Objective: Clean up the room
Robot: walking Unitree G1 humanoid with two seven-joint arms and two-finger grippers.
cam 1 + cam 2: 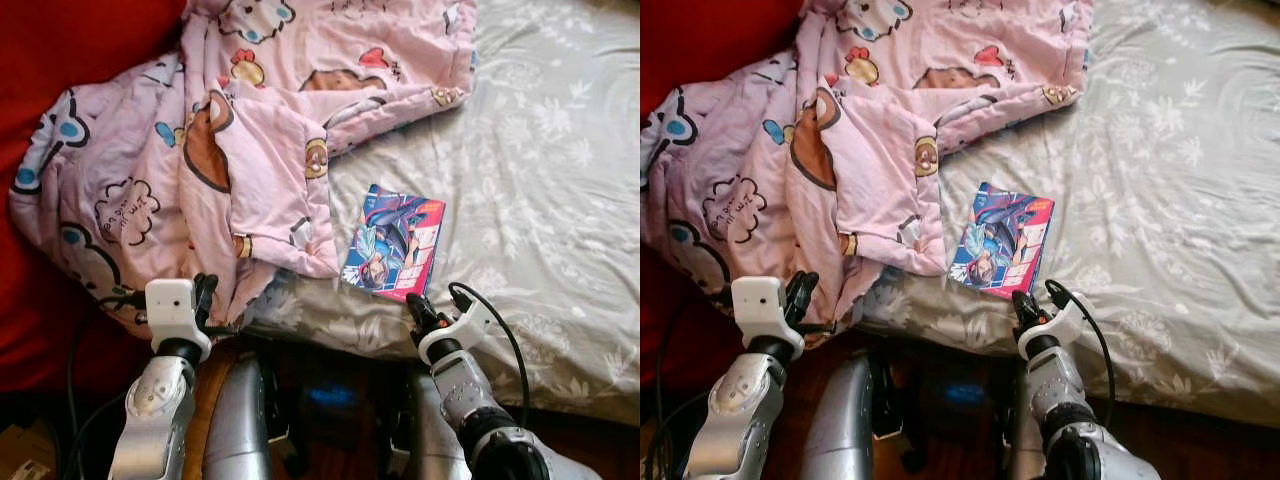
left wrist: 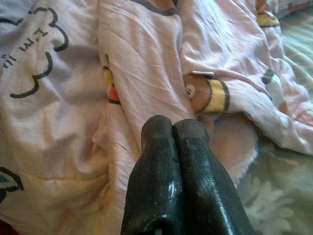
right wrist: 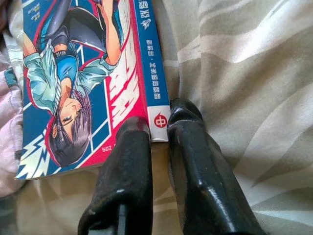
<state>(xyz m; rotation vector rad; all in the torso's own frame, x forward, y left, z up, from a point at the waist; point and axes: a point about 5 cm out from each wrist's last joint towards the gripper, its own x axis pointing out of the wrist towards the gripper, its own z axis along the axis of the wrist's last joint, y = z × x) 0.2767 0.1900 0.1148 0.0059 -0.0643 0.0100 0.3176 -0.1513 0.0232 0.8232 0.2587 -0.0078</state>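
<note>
A comic book [image 1: 395, 243] with a blue and red cover lies flat on the grey flowered bed sheet [image 1: 540, 180], near the bed's front edge. My right gripper [image 1: 414, 305] reaches it from the front. In the right wrist view its fingers [image 3: 132, 147] are slightly open at the book's [image 3: 83, 73] near spine corner, one tip over the cover and one beside the spine. A pink cartoon-print blanket [image 1: 150, 150] lies crumpled over the bed's left half. My left gripper [image 2: 173, 129] is shut and empty, with its tips above the blanket's hanging fold [image 2: 146, 58].
A red surface [image 1: 60, 40] fills the far left beside the blanket. The blanket's edge lies just left of the book. Open sheet stretches to the right of the book. Dark floor and my silver legs [image 1: 235, 420] are below the bed's edge.
</note>
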